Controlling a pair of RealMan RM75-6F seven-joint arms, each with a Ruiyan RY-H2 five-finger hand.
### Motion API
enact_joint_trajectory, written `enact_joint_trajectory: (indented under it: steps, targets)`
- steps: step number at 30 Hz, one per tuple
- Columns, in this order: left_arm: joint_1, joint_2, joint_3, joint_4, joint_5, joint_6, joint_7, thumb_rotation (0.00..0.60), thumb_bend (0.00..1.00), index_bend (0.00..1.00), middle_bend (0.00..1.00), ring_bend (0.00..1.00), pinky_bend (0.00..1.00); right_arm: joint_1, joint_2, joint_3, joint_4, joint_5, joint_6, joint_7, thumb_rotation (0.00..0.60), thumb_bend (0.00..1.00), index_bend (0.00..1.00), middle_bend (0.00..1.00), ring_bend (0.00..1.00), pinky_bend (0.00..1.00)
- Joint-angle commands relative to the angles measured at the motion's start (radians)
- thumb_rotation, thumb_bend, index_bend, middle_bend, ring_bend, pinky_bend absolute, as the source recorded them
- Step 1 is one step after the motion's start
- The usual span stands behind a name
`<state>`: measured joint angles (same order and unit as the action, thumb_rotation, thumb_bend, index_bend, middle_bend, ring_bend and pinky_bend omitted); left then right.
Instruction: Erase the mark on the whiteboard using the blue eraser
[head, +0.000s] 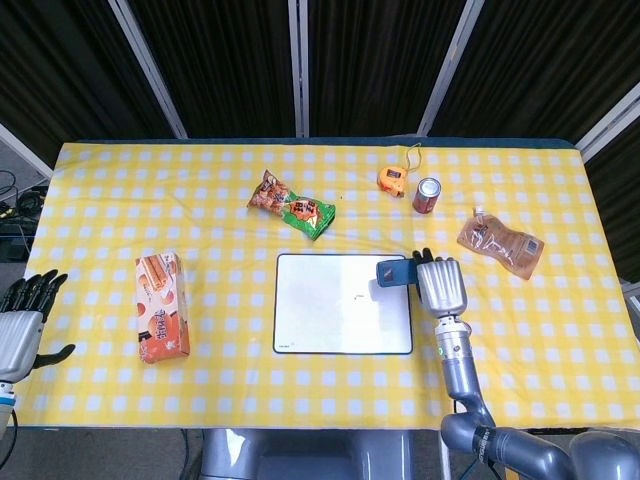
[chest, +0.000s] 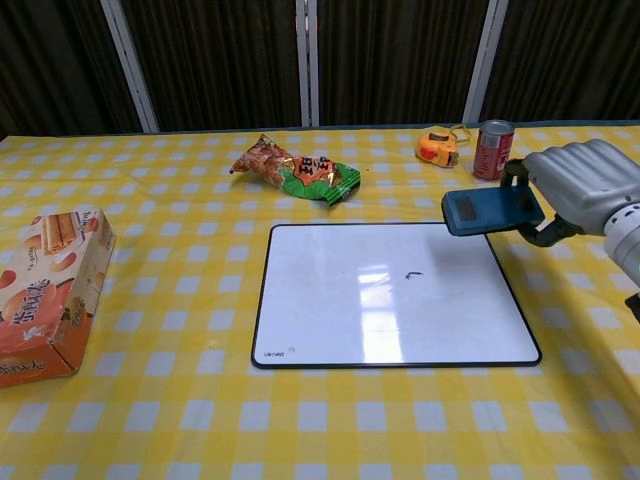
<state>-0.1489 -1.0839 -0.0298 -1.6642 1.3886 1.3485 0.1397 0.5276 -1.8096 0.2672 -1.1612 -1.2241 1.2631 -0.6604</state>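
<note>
The whiteboard (head: 343, 303) (chest: 390, 295) lies flat at the table's front middle, with one small dark mark (head: 358, 296) (chest: 412, 274) left on it. My right hand (head: 439, 284) (chest: 585, 186) grips the blue eraser (head: 393, 272) (chest: 490, 211) and holds it lifted over the board's far right corner, clear of the surface. My left hand (head: 20, 322) hangs open off the table's left edge, shown only in the head view.
An orange snack box (head: 161, 306) (chest: 45, 292) lies left of the board. A snack bag (head: 291, 206) (chest: 297, 171) sits behind it. A tape measure (head: 391, 178) (chest: 438, 146), a red can (head: 427, 195) (chest: 492, 136) and a brown pouch (head: 501, 243) (chest: 600, 197) lie at the back right.
</note>
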Motion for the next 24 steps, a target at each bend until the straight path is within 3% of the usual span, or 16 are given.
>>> enact_joint_trajectory:
  steps: [1, 5, 11, 24]
  targets:
    - [0.000, -0.001, 0.001, -0.002, 0.002, 0.002, 0.005, 0.600, 0.18, 0.00, 0.00, 0.00, 0.00, -0.020, 0.043, -0.005, -0.055, 0.000, 0.020, -0.003, 0.600, 0.34, 0.86, 0.72, 0.64, 0.68]
    - [0.002, -0.001, 0.003, -0.010, 0.010, 0.009, 0.012, 0.600, 0.18, 0.00, 0.00, 0.00, 0.00, -0.026, 0.037, -0.028, -0.076, -0.002, 0.016, 0.002, 0.600, 0.34, 0.86, 0.72, 0.64, 0.68]
    - [0.001, -0.002, 0.005, -0.013, 0.018, 0.010, 0.016, 0.600, 0.18, 0.00, 0.00, 0.00, 0.00, -0.010, -0.047, -0.061, -0.022, -0.003, -0.015, 0.015, 0.600, 0.34, 0.86, 0.72, 0.64, 0.68]
    - [-0.002, 0.003, 0.005, -0.007, 0.017, -0.001, -0.008, 0.600, 0.18, 0.00, 0.00, 0.00, 0.00, 0.039, -0.186, -0.076, 0.088, 0.001, -0.082, 0.006, 0.600, 0.34, 0.86, 0.72, 0.64, 0.68]
